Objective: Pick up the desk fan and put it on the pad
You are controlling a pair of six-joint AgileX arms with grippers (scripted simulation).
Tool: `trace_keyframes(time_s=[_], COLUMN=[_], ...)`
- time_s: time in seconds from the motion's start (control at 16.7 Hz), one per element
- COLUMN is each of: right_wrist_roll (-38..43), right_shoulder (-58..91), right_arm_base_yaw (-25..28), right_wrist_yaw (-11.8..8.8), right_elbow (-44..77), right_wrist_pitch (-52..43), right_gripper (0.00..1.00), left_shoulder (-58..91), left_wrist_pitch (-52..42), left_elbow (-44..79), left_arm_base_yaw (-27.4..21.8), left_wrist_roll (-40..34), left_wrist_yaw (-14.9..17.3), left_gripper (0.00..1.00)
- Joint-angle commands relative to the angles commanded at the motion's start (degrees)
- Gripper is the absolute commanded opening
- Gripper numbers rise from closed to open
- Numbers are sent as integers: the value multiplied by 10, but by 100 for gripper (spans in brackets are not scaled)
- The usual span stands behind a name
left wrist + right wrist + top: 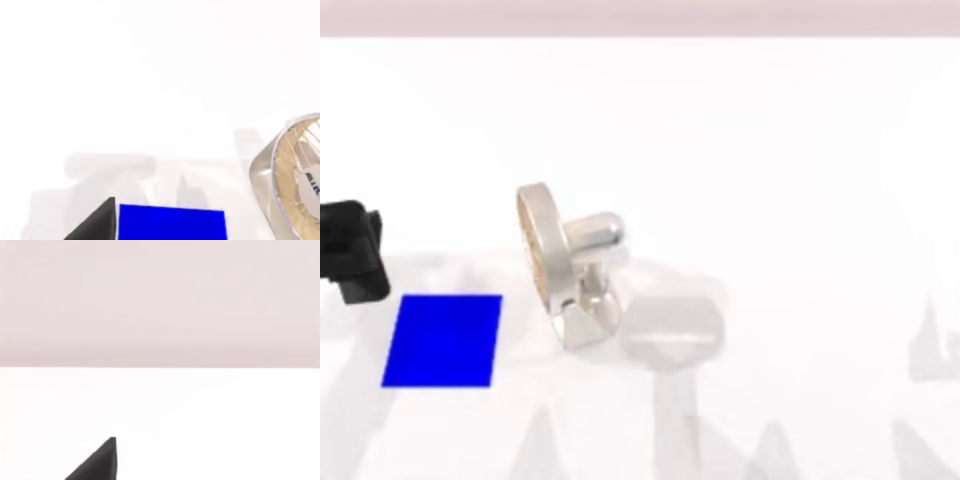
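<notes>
Black and blocky, my left gripper (350, 250) hangs at the desk's left edge, just above the flat bright blue square pad (443, 340); whether its fingers are spread I cannot tell. Right of the pad, apart from it, the shiny silver-cream metal desk fan (565, 265) stands near the desk's middle. My right gripper (97, 462) shows only a dark tip.

Bare white bench (770, 150) wide open across the back and right, pad (443, 340) uncovered at front left, desk fan (565, 265) standing just right of it, narrow gap between, left tool (355, 250) close behind the pad's left corner
</notes>
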Motion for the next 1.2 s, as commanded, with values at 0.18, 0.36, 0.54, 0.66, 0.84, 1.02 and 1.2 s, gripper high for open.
trace_keyframes(time_s=[0.18, 0.36, 0.54, 0.66, 0.84, 1.02, 1.2], right_wrist_roll=[0, 0, 0, 0, 0, 0, 0], right_shoulder=[0, 0, 0, 0, 0, 0, 0], right_arm_base_yaw=[0, 0, 0, 0, 0, 0, 0], right_wrist_yaw=[0, 0, 0, 0, 0, 0, 0], right_elbow=[0, 0, 0, 0, 0, 0, 0], right_wrist_pitch=[0, 0, 0, 0, 0, 0, 0], right_gripper=[100, 100, 100, 100, 100, 100, 100], left_shoulder=[178, 359, 525, 618, 724, 784, 796], left_wrist_pitch=[-123, -244, -355, -422, -505, -554, -563], left_elbow=[178, 358, 524, 615, 715, 768, 777], left_arm_base_yaw=[-43, -84, -121, -143, -167, -180, -182], left_wrist_roll=[-73, -145, -211, -250, -295, -322, -327], left_wrist_yaw=[0, 1, 1, 0, -1, -1, -2], left_gripper=[100, 100, 100, 100, 100, 100, 100])
